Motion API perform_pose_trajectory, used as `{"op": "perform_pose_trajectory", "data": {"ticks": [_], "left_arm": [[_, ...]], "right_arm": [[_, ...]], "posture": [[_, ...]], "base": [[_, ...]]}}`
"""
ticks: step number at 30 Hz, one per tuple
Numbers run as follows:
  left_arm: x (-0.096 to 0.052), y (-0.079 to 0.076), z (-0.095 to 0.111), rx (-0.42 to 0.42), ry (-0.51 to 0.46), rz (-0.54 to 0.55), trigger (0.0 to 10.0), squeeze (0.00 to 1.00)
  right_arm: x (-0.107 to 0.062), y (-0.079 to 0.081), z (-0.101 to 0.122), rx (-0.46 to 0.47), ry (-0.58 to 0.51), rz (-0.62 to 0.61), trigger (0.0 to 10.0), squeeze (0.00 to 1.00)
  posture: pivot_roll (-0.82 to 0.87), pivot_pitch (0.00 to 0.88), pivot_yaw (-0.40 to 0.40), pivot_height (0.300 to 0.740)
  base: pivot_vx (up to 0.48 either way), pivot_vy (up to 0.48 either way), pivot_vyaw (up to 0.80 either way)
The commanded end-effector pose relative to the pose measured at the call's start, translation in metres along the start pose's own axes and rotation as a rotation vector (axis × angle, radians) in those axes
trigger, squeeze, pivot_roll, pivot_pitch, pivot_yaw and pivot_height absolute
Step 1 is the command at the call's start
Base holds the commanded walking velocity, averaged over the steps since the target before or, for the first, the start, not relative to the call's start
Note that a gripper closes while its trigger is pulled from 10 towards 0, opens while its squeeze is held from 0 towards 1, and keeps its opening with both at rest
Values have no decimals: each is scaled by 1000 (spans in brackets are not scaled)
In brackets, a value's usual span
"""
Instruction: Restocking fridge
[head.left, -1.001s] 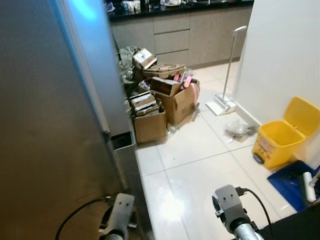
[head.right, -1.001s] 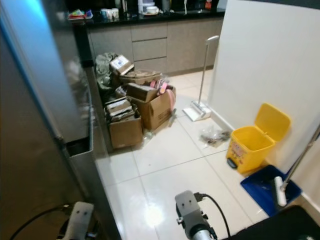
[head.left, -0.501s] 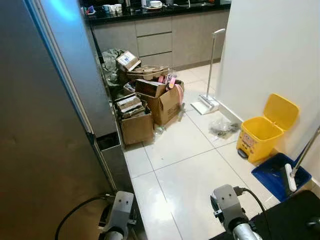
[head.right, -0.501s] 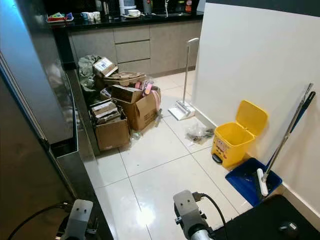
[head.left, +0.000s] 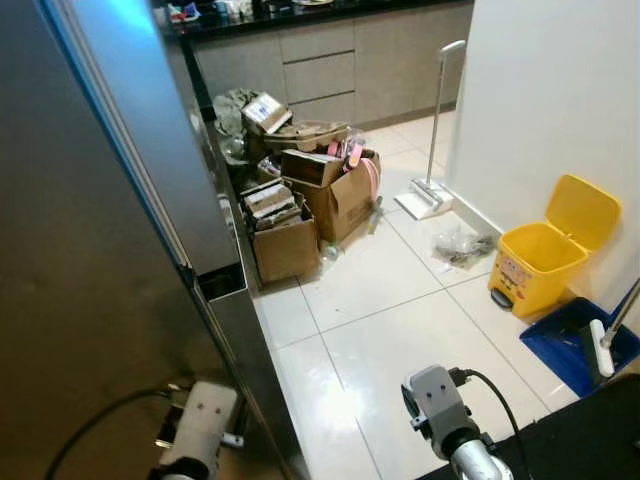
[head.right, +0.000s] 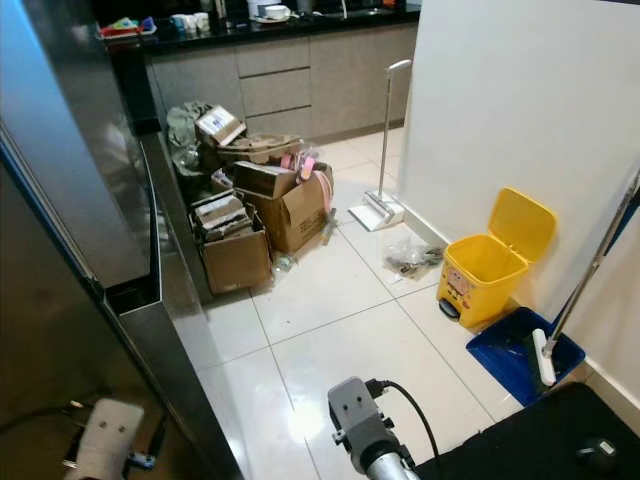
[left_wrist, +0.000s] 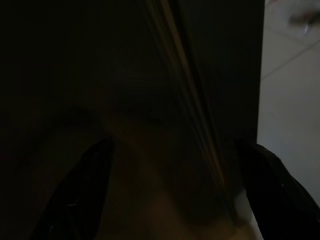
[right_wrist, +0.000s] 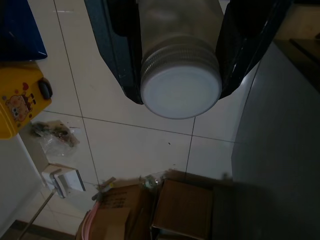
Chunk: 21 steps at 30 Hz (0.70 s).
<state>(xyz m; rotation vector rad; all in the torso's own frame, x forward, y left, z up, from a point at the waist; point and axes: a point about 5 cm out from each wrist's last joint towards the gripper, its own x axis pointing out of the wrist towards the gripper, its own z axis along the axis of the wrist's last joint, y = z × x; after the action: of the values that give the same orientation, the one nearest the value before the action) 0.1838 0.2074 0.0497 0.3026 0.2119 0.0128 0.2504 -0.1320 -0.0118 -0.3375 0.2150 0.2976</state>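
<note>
A: Right gripper (right_wrist: 180, 75) first. Finger state?

B: The two black fingers (right_wrist: 122, 45) are pressed against either side of a frosted bottle (right_wrist: 177, 30) with a white screw cap (right_wrist: 181, 92). The cap end sticks out past the fingertips, over the white tiled floor (head.left: 400, 330).

A: Left gripper (left_wrist: 175, 190)?

B: Its wrist view is very dark. Fingers spread wide apart, nothing between them, held close to the grey fridge door (head.left: 90, 250) near its vertical edge. I cannot tell whether they touch it.

A: Surroundings?

B: Cardboard boxes (head.left: 310, 200) piled on the floor at the foot of the cabinets (head.left: 320, 75), just beside the fridge's far side. Yellow pedal bin (head.left: 550, 260) against the white wall (head.left: 560, 100), blue dustpan (head.left: 575, 340) near it.
</note>
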Motion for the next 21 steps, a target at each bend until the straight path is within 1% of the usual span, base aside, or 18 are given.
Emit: {"op": "perform_pose_trajectory", "data": {"ticks": [1, 3, 4, 5, 6, 7, 8, 9, 11, 12, 15, 18, 20, 21], "left_arm": [[1, 9, 7, -7, -14, 30, 10000, 0], [-7, 12, 13, -18, -10, 45, 10000, 0], [-13, 14, 17, -19, -4, 49, 8627, 0], [-20, 17, 17, -12, 9, 53, 4353, 0], [-24, 19, 17, -7, 17, 56, 3059, 0], [-24, 19, 17, -7, 17, 56, 3059, 0], [-29, 21, 17, -7, 28, 60, 1020, 0], [-33, 23, 17, -5, 34, 62, 0, 0], [-39, 26, 19, -15, 51, 68, 0, 0], [-39, 26, 19, -15, 51, 68, 0, 0], [-47, 30, 19, -23, 73, 60, 0, 0], [-48, 31, 19, -23, 75, 58, 0, 0], [-47, 28, 26, -46, 59, 36, 0, 0], [-47, 28, 26, -46, 59, 36, 0, 0]], "right_arm": [[2, 0, 5, -8, -36, 7, 10000, 0], [1, 0, 4, -12, -33, 8, 10000, 0], [0, -1, 4, -13, -31, 9, 10000, 0], [-1, 0, 2, -16, -28, 11, 10000, 0], [-2, 0, 2, -18, -26, 12, 10000, 0], [-2, 0, 2, -18, -26, 12, 10000, 0], [-2, 0, 1, -19, -23, 14, 10000, 0], [-3, 0, 0, -20, -21, 15, 10000, 0], [-3, 0, 0, -21, -20, 17, 10000, 0], [-3, 0, 0, -21, -20, 17, 10000, 0], [-3, 0, 0, -25, -17, 18, 10000, 0], [-3, -1, 0, -25, -16, 18, 10000, 0], [-3, -1, -1, -25, -15, 17, 10000, 0], [-3, -1, -1, -25, -15, 17, 10000, 0]], "posture": [[-55, 39, 46, 740], [-60, 40, 48, 740], [-60, 40, 48, 740], [-61, 39, 49, 740], [-61, 40, 50, 740], [-61, 40, 50, 740], [-61, 38, 50, 740], [-60, 36, 49, 740], [-60, 36, 48, 740], [-60, 36, 48, 740], [-59, 35, 48, 740], [-58, 37, 47, 740], [-55, 38, 44, 740], [-55, 38, 44, 740]], "base": [[0, 0, 0], [0, 0, 0], [0, 0, 0], [0, 0, 0], [0, 0, 0], [0, 0, 0], [0, 0, 0], [0, 0, 0], [0, 0, 0], [0, 0, 0], [0, 0, 0], [0, 0, 0], [0, 0, 0], [0, 0, 0]]}}
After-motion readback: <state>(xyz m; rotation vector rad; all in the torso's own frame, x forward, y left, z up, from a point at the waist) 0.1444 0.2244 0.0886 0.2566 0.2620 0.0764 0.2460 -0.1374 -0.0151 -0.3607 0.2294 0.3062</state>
